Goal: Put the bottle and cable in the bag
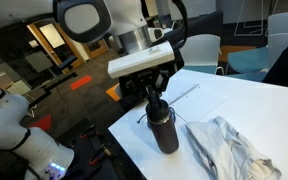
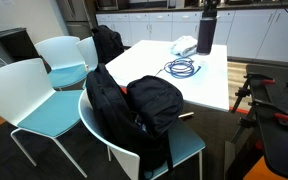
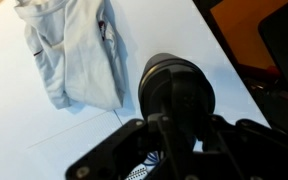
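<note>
One upright bottle (image 1: 165, 132) hangs just above the table near the surface (image 1: 246, 100) edge; the end effector (image 1: 156, 99) straddles its cap (image 1: 158, 109), lifting it, and grips it.

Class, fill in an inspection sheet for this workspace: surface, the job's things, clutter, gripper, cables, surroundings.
Surface: white table, flat top.
Job's things: dark bottle held upright just above the table; coiled cable lying flat on the table; black bag on a chair seat beside the table.
Clutter: crumpled pale cloth next to the bottle.
Gripper: gripper at the bottle's cap, fingers either side; it is clamped.
Cables: the coiled cable; other dark cords seen off the table.
Surroundings: teal-seated chairs, a second dark bag on another chair, cabinets behind.
</note>
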Robot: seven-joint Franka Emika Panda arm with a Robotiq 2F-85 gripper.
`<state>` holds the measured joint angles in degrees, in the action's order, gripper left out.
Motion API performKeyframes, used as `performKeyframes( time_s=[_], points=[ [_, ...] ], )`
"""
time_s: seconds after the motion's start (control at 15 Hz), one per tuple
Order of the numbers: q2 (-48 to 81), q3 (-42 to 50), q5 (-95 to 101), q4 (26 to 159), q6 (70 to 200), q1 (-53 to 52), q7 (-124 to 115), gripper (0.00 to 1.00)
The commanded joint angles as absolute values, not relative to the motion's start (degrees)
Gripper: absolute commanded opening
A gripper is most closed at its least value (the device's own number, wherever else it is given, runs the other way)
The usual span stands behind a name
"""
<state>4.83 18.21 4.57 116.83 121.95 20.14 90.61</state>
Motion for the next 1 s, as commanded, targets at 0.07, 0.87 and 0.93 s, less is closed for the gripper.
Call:
performKeyframes(
  time_s=[0.07,0.87,0.93],
  points=[
    [-5.3,15.4,9.9,121.8,122.3,16.4,82.9,0.06],
    [-13.3,10.3,10.5,126.2,121.9,8.1,76.1,0.23],
    [-13.4,10.4,10.5,126.4,121.9,8.2,76.1,0.23]
  ],
)
